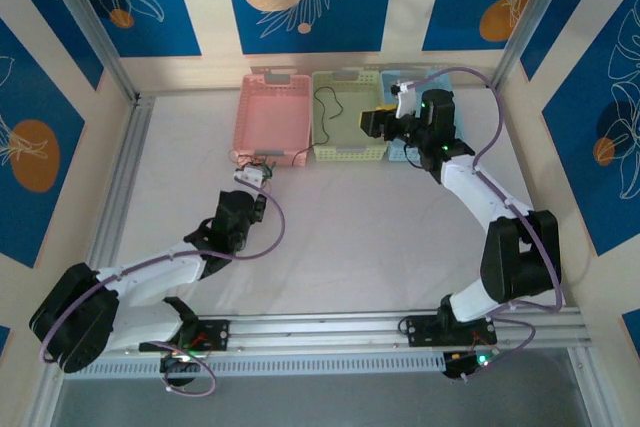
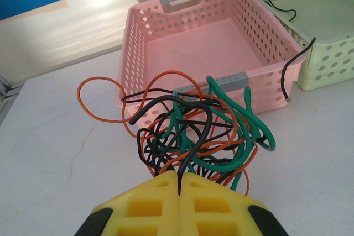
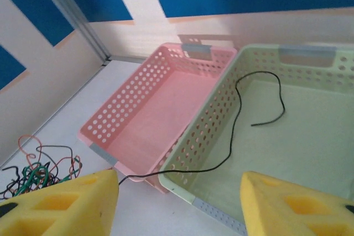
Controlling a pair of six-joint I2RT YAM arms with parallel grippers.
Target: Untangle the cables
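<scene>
Your left gripper [image 2: 180,183] pinches one black strand [image 2: 189,156] of the tangle [image 2: 221,136] just near the pink basket [image 2: 271,78], seemingly to draw it free. Your right gripper [image 3: 180,192] hangs spread and empty over the green basket [image 3: 213,120] and its lone cable [image 3: 239,103].

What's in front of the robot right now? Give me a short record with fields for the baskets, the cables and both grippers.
pink basket: empty
green basket: holds one black cable, one end draped out over the rim on the pink basket's side
tangle: orange, green and black cables, in front of the pink basket
left gripper: shut on the tangle, pinching a black strand
right gripper: open, empty, above the green basket's near corner
</scene>
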